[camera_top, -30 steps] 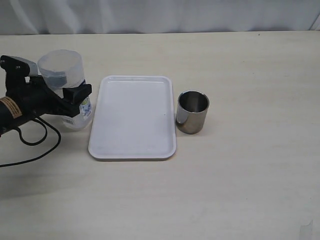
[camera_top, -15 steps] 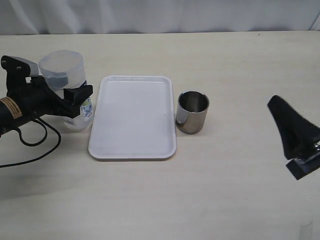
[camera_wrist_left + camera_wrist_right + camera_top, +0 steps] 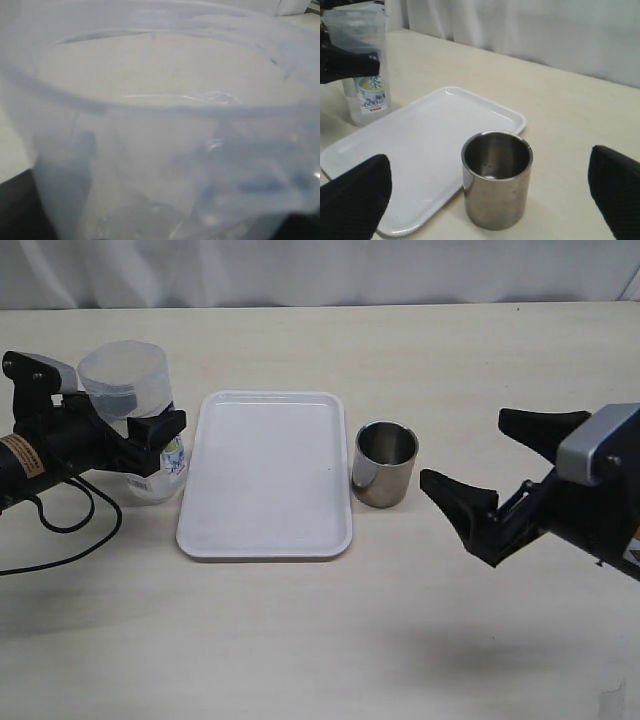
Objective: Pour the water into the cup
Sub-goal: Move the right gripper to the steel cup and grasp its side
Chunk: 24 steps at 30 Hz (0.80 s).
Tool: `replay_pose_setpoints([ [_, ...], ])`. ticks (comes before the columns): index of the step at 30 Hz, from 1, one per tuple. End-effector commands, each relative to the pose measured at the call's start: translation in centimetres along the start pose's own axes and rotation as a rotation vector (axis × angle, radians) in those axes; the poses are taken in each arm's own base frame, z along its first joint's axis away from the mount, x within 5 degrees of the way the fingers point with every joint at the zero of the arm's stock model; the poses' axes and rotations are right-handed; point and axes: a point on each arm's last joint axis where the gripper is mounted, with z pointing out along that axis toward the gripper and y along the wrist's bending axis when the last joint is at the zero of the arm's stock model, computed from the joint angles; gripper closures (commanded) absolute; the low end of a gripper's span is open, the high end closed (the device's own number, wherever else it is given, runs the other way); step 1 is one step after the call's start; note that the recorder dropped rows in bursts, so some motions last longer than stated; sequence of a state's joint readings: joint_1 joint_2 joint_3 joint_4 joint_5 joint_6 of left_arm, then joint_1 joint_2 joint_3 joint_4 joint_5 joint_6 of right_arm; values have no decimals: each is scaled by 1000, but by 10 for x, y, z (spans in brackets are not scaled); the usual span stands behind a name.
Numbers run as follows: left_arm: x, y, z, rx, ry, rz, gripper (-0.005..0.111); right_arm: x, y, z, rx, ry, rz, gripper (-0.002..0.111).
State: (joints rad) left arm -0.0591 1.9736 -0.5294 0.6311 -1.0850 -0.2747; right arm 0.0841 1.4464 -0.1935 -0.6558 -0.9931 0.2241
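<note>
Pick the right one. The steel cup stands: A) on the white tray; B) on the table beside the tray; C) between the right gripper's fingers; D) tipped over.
B: the cup stands upright on the table beside the white tray, the open right gripper short of it.

The right gripper [image 3: 465,448], out of view a second ago, now reaches in from the right, jaws spread wide, near the cup [image 3: 385,462].
</note>
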Motion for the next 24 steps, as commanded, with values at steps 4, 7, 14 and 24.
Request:
replay_pose_setpoints([
  [4, 3, -2, 1, 12, 24, -8, 107, 22, -16, 42, -52, -22, -8, -1],
  [7, 3, -2, 1, 12, 24, -8, 107, 33, -23, 57, -60, -21, 15, -1],
  [14, 3, -2, 1, 12, 24, -8, 107, 53, -27, 84, -164, 16, 3, -1],
  [24, 3, -2, 1, 12, 24, -8, 107, 75, -36, 110, -218, 41, 1, -1],
])
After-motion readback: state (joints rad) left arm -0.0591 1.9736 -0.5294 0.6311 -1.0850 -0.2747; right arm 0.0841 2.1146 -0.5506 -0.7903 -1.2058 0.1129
